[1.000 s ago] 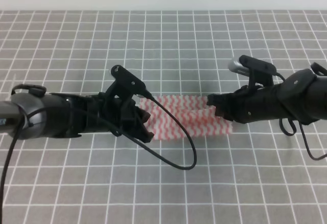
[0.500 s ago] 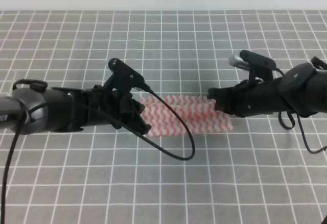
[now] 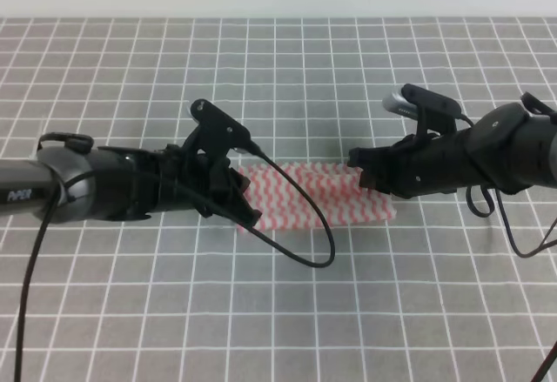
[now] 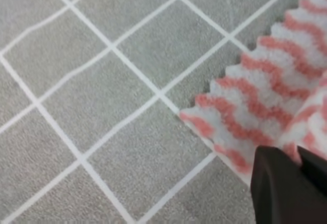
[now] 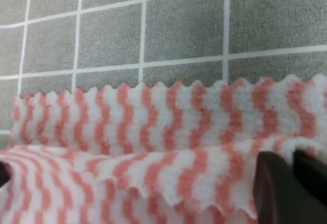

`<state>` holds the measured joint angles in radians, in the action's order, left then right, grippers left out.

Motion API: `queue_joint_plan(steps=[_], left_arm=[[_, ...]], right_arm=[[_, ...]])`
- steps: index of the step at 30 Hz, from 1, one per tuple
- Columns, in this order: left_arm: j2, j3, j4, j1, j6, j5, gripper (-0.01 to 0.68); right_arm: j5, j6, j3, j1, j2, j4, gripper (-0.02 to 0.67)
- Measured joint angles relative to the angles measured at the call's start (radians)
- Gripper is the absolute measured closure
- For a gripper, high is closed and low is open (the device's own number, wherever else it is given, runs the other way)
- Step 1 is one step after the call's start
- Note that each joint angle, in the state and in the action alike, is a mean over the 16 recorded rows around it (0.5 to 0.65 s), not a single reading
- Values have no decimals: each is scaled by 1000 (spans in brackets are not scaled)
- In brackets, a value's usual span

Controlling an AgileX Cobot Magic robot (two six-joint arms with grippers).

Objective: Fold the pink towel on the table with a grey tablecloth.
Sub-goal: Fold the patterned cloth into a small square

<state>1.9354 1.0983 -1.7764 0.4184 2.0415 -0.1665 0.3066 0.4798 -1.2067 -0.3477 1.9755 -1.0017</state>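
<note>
Two black robot arms meet over the pink towel [image 3: 326, 197], which lies near the middle of the table with a grey tablecloth [image 3: 278, 69], well away from every edge. The left gripper [image 3: 244, 204] sits at the towel's left end, the right gripper [image 3: 361, 166] at its right end, both low over the cloth. In the left wrist view, dark fingertips [image 4: 286, 188] are closed together with a raised fold of towel pinched at them, a serrated corner lying flat on the grid beside. The right wrist view shows the fingertips [image 5: 291, 188] shut on a lifted edge, an upper layer draped over the flat striped layer beneath. A black cable [image 3: 305, 243] loops across the towel from the left arm.
</note>
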Motion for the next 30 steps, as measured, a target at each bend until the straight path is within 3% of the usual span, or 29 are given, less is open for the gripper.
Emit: queue_joint_plan(steps=[5,21,30], left_arm=[[5,3,-2,0,18,-4,665],[6,44,-2,0,59,38,468],[1,115,2,0,17,60,464]], right_arm=[[1,0,-2,0,3,0,662],[1,0,-2,0,2,2,662],[1,0,-2,0,3,2,663]])
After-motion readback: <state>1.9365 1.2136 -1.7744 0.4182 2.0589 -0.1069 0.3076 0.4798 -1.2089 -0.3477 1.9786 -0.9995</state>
